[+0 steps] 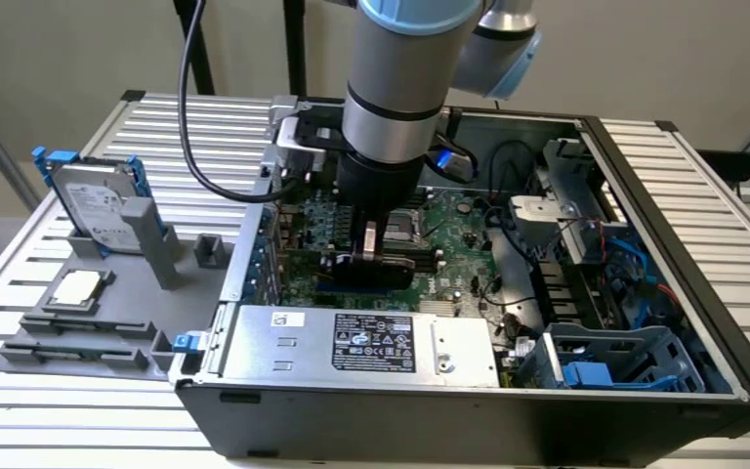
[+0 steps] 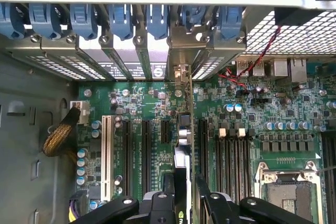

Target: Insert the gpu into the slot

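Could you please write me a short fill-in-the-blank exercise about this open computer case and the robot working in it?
1. The tool is shut on the thin black ____ inside the computer case.
2. The motherboard below it is coloured ____.
3. The hard drive stands outside the case, and its side rails are ____.
4. The silver power supply lies ____ the case.
Missing words: gpu; green; blue; inside.
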`<state>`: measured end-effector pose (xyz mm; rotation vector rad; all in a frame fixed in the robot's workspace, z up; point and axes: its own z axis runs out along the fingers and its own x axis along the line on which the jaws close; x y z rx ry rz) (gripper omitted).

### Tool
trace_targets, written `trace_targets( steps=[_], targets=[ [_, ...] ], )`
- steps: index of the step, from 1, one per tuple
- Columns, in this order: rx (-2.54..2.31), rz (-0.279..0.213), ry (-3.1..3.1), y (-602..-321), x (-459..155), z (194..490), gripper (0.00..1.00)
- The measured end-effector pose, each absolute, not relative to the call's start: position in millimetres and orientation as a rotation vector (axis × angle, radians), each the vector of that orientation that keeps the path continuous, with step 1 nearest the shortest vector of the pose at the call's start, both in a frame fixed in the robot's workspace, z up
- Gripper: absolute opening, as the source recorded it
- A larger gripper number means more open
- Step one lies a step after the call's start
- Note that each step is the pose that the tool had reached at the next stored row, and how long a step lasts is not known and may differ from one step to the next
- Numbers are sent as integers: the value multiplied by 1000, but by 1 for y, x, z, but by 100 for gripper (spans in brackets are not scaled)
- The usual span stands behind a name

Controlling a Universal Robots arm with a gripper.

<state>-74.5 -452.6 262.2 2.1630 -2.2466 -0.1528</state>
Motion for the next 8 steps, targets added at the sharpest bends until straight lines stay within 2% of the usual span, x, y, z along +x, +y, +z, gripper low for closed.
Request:
trace_targets(
  steps=[8],
  targets=[
    [2160,-158,-2244,-453,-74,260,26]
  ],
)
